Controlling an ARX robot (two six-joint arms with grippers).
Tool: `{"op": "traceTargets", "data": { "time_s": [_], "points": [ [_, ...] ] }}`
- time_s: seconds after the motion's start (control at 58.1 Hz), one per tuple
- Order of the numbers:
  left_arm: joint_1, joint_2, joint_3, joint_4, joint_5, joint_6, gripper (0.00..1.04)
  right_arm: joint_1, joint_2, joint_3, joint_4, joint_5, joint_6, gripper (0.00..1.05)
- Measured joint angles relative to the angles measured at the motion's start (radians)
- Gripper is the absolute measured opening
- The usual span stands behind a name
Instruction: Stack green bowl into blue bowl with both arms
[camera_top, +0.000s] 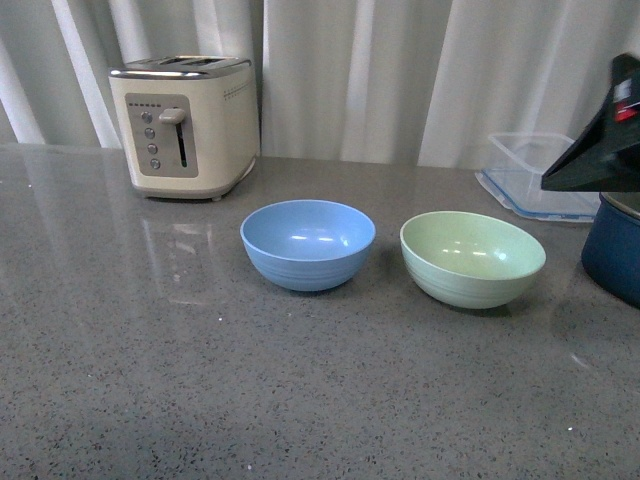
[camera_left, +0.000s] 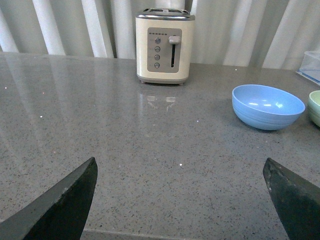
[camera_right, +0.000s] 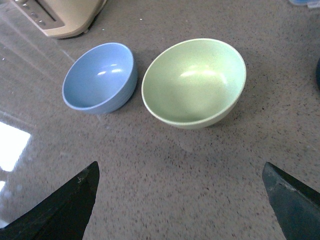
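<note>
Approach stage: green bowl (camera_top: 472, 258) stands on the counter (camera_top: 300, 400) beside the blue bowl (camera_top: 307, 243), untouched. I hold left hand (camera_left: 180, 162) and right hand (camera_right: 180, 167) released, empty. Next, grip the green rim.

Left gripper (camera_left: 179, 165) and right gripper (camera_right: 180, 166) both spread wide, empty

A cream toaster (camera_top: 185, 125) stands at the back of the grey speckled bench (camera_top: 300, 400), before white curtains (camera_top: 350, 70). At the far right are a clear plastic box (camera_top: 530, 172) and a dark blue pot (camera_top: 612, 252).
</note>
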Motion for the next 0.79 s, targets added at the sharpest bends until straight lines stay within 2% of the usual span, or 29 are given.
{"op": "traceTargets", "data": {
  "time_s": [0.172, 0.448, 0.534, 0.792],
  "points": [
    [0.000, 0.000, 0.000, 0.000, 0.000, 0.000, 0.98, 0.004, 0.256, 0.165, -0.014, 0.100, 0.046, 0.95],
    [0.000, 0.000, 0.000, 0.000, 0.000, 0.000, 0.98, 0.002, 0.444, 0.292, -0.031, 0.218, 0.044, 0.95],
    [0.000, 0.000, 0.000, 0.000, 0.000, 0.000, 0.98, -0.003, 0.473, 0.308, -0.034, 0.241, 0.040, 0.85],
    [0.000, 0.000, 0.000, 0.000, 0.000, 0.000, 0.98, -0.015, 0.512, 0.333, -0.035, 0.270, 0.037, 0.48]
  ]
}}
